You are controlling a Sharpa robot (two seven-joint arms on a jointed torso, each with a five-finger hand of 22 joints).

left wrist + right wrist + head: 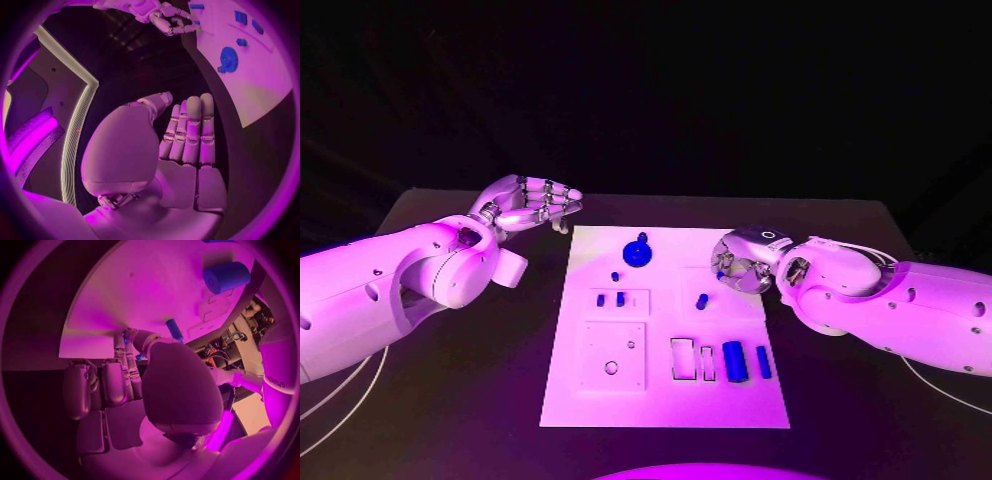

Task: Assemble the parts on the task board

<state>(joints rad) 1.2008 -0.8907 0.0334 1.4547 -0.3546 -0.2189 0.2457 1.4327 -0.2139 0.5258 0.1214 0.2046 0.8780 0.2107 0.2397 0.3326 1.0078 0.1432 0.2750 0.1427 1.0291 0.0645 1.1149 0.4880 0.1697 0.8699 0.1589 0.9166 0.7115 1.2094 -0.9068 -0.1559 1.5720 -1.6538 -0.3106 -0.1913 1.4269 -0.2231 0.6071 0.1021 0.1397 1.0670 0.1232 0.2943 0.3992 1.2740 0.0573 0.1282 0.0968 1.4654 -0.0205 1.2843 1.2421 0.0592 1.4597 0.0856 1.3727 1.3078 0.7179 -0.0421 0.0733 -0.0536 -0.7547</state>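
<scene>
The white task board (668, 395) lies mid-table. On it are a blue gear (638, 252), several small blue pegs such as one (702, 300) near the middle, and two larger blue pieces (734, 360) towards the near right. My right hand (744, 262) hovers over the board's right edge; thumb and fingertips seem to pinch a small blue part (721, 268), mostly hidden. The right wrist view shows that hand (156, 385) above the board (144, 285), a blue peg (174, 330) just past its fingertips. My left hand (531, 205) hangs off the board's far left corner, fingers curled in, holding nothing.
A raised white square plate with holes (613, 355) sits on the board's near left, next to open rectangular slots (684, 358). The left wrist view has my left hand (181, 145), the gear (228, 59) and the right hand (162, 15) beyond. Black table surrounds the board.
</scene>
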